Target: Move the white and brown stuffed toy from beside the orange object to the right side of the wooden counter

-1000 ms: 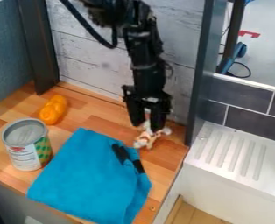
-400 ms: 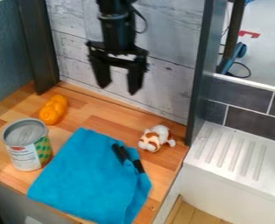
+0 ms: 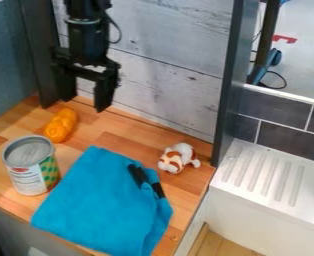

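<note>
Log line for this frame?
gripper: open, empty, raised | nearest: orange object | plush toy: on counter, beside blue cloth | tin can: upright

Plush toy (image 3: 180,158), white w/ orange-brown patches, is lying on wood counter (image 3: 113,137), just beside blue cloth (image 3: 96,200), nr dark post (image 3: 228,85).

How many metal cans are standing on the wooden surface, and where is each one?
1. The metal can stands at the left of the wooden surface, beside the blue cloth and nearer the camera than the orange object. I see no other.
</note>
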